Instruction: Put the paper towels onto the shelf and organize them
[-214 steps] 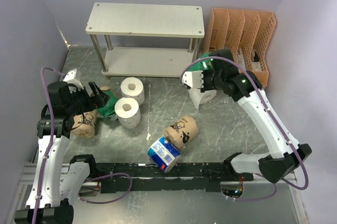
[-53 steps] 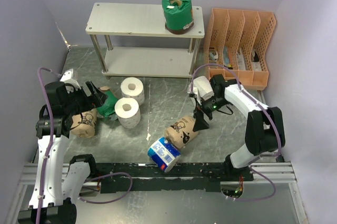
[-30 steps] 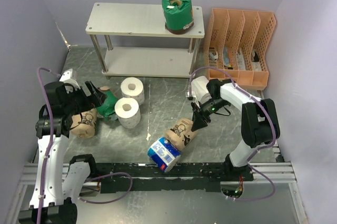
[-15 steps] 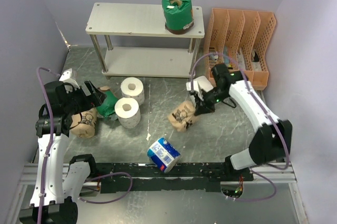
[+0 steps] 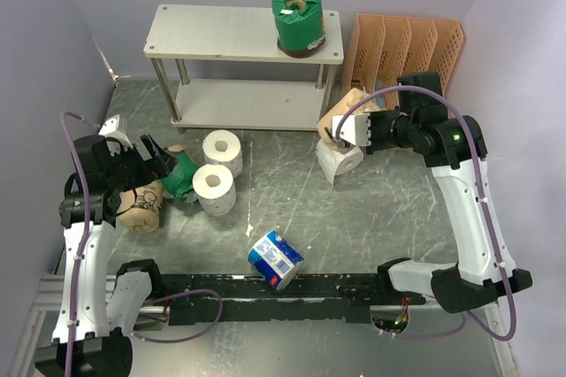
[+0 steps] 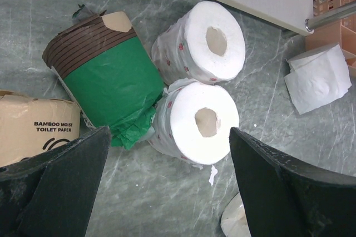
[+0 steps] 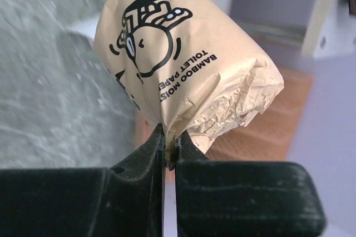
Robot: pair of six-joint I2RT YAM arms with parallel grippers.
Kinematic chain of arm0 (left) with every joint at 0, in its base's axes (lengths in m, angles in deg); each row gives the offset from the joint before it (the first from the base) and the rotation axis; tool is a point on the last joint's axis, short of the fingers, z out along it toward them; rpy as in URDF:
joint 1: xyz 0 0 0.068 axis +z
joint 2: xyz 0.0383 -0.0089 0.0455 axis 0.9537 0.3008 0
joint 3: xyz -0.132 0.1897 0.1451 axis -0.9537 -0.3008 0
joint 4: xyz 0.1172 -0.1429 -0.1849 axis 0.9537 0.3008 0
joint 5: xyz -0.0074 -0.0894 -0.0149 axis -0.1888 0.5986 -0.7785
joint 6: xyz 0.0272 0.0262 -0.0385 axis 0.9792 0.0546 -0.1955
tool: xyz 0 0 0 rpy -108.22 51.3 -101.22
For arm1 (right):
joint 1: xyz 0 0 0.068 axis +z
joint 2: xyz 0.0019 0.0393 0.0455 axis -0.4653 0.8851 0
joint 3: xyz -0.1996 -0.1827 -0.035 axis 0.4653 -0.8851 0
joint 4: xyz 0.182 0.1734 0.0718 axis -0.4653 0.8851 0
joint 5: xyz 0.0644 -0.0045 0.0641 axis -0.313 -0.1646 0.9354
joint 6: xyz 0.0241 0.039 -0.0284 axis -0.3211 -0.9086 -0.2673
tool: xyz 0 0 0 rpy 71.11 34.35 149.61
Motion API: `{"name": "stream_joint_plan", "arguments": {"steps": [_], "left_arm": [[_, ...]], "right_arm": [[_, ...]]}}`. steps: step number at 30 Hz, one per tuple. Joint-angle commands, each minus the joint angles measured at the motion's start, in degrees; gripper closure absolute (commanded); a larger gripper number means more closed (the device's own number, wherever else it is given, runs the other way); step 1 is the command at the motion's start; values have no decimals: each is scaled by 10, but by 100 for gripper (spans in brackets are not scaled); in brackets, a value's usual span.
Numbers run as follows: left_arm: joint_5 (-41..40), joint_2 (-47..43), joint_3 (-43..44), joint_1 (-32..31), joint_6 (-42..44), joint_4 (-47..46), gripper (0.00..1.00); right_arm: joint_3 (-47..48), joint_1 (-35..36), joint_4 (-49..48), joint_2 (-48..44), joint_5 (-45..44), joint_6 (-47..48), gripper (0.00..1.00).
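Observation:
My right gripper is shut on the wrapper of a tan-wrapped roll, held in the air beside the shelf's right legs; the right wrist view shows the roll pinched by its crumpled end. The shelf carries one green-wrapped roll on its top board. A bare white roll lies under the held roll. Two bare white rolls, a green-wrapped roll and a tan-wrapped roll lie under my open left gripper. A blue-and-white roll lies near the front.
An orange slotted file organizer stands right of the shelf, close behind the right arm. Purple walls close in the left, back and right. A black rail runs along the table's near edge.
My right gripper has lifted the tan roll off the table and carried it back and right, up beside the shelf. The left arm has not moved.

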Motion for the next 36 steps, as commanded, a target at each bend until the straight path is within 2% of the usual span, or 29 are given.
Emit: {"name": "stream_joint_plan", "arguments": {"steps": [1, 3, 5, 10, 13, 16, 24, 31, 36], "left_arm": [[16, -8, -2, 6, 7, -17, 0], [18, -8, -2, 6, 7, -17, 1], [20, -8, -1, 6, 7, -17, 0], [22, -16, -2, 6, 7, -17, 1], [19, -16, -2, 6, 7, -16, 0], [10, -11, -3, 6, 5, -15, 1], [8, -12, -4, 5, 5, -15, 1], [7, -21, -5, 5, 5, -15, 0], [5, -26, -5, 5, 5, -15, 1]], "right_arm": [[24, 1, -48, 3, -205, 37, 100], [37, 0, -78, 7, -268, 54, 100], [75, 0, -101, 22, -292, 62, 100], [236, 1, -139, 100, -302, 68, 100], [262, 0, -220, 128, -303, 82, 100], [303, 0, -248, 165, -278, 73, 100], [331, 6, -273, 227, -233, 87, 100], [352, 51, -257, 275, -281, 105, 100], [374, 108, -253, 309, -319, 123, 100]]}}
